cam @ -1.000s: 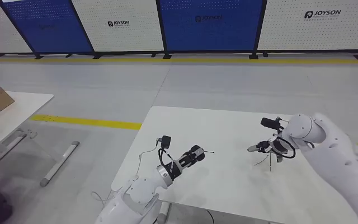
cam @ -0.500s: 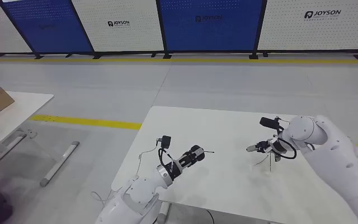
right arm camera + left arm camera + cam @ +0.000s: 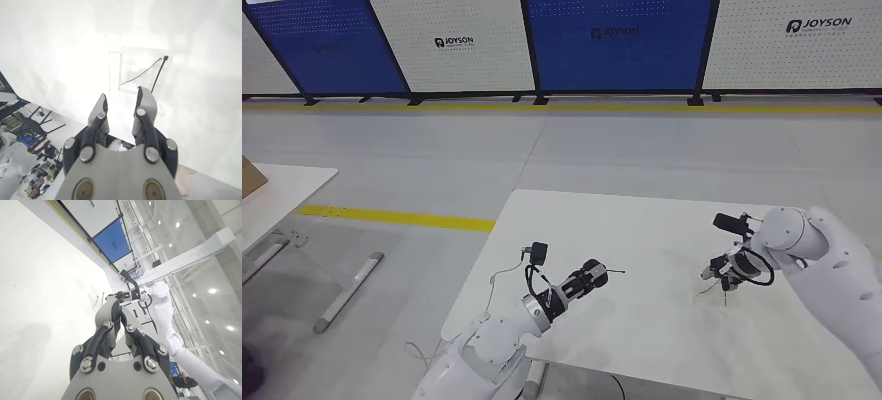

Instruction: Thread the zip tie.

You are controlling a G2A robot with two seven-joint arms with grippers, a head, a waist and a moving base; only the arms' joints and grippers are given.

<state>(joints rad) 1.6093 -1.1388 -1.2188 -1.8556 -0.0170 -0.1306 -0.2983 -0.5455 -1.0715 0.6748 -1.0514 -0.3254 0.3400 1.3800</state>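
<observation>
A: Your zip tie [image 3: 159, 73] lies flat on the clear sheet [image 3: 136, 62]. It is black, with its square head by the sheet's far corner and its strap running back to the sheet's near edge.

B: You also have a thinner black strand [image 3: 141, 74] on that sheet. It starts just beside the tie's head and curves off across the sheet's middle. You cannot tell from these views whether it is a second tie.

A: Your right gripper [image 3: 122, 92] hangs at the sheet's near edge, its fingers partly open with nothing between them. One fingertip sits just beside the strap's tail end, but you cannot judge whether they touch.

B: Your left gripper [image 3: 118, 306] is well apart from the sheet, over bare desk [image 3: 56, 37], with its pads pressed together. From above, you see a thin dark line [image 3: 615, 270] sticking out of its tip and pointing toward the sheet. Whether the pads pinch that line cannot be told.
</observation>
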